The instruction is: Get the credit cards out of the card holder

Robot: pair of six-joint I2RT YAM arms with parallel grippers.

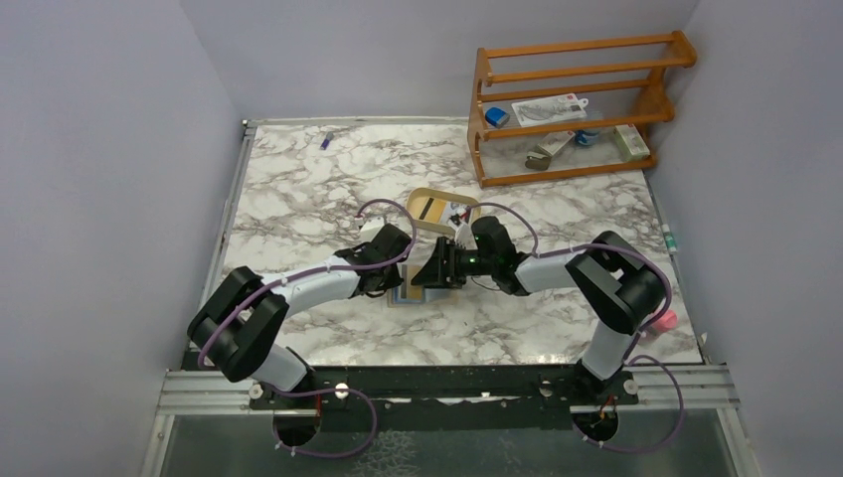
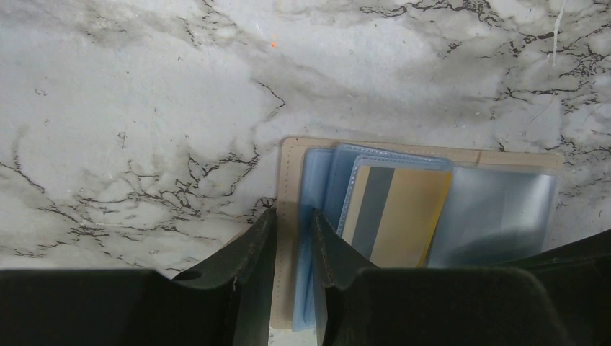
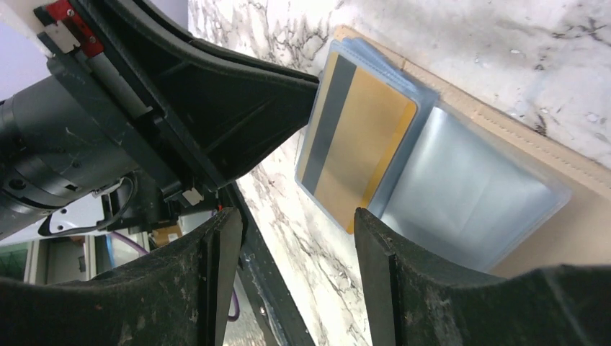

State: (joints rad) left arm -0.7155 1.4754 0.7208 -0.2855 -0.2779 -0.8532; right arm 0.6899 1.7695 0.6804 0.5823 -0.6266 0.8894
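Note:
The tan card holder (image 2: 504, 157) lies open and flat on the marble, its clear and pale blue sleeves (image 2: 497, 209) fanned out. One credit card (image 2: 411, 216), gold with a grey stripe, sits inside a sleeve; it also shows in the right wrist view (image 3: 360, 151). My left gripper (image 2: 294, 216) is closed to a narrow gap over the holder's left edge, with the tan border and blue sleeve edges between the fingers. My right gripper (image 3: 299, 223) is open and empty, just off the card's near end. In the top view both grippers (image 1: 422, 270) meet over the holder (image 1: 406, 297).
An oval tan tray (image 1: 429, 204) lies just behind the grippers. A wooden rack (image 1: 572, 104) with small items stands at the back right. A small blue-purple object (image 1: 325, 140) lies at the back left. A pink object (image 1: 668, 319) sits at the right edge.

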